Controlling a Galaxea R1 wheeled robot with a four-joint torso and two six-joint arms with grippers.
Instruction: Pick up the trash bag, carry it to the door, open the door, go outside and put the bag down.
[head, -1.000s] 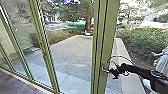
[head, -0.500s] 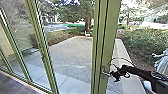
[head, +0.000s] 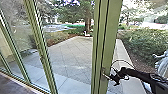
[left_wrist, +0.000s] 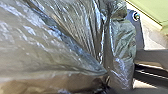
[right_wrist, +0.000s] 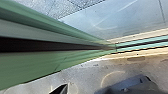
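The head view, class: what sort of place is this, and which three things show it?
Probably a building's glass-fronted entrance, seen from inside: it has a tall green door post, green-framed glass panels, and a pale grey paved yard beyond them.

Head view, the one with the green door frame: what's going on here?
The robot is inside, its right gripper at the handle on the green door frame. The trash bag shows close up at the left wrist, so the left arm is probably carrying it. The paved yard lies beyond the glass; the bag has yet to be put down out there.
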